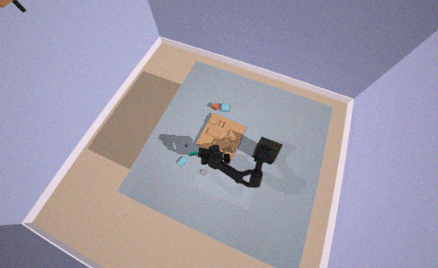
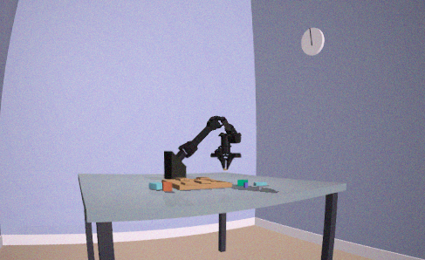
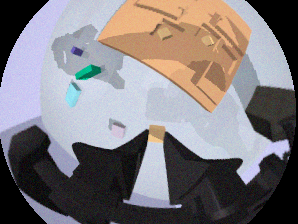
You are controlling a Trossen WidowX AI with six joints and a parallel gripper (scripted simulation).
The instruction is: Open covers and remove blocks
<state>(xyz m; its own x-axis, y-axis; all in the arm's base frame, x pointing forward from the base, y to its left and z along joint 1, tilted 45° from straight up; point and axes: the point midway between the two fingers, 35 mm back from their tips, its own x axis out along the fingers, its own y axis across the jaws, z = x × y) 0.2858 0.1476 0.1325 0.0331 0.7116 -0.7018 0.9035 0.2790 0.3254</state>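
The tan puzzle board (image 1: 211,138) (image 2: 209,185) (image 3: 129,32) lies on the table, with its covers and wells showing only as small tan shapes. My gripper (image 1: 207,156) (image 2: 225,166) (image 3: 156,133) hangs high above the table just off the board's edge. It is shut on a small tan block (image 3: 157,132), which shows at the fingertips. On the table to one side of the board lie a green block (image 1: 192,153) (image 2: 243,182) (image 3: 87,72), a cyan block (image 1: 182,161) (image 2: 261,184) (image 3: 72,95), a purple block (image 1: 186,145) (image 3: 79,51) and a pale cube (image 1: 202,172) (image 3: 117,128).
An orange block (image 1: 215,106) (image 2: 167,187) and a light blue block (image 1: 225,107) (image 2: 155,186) lie together off the board's far side. The arm's black base (image 1: 269,150) (image 2: 174,165) stands beside the board.
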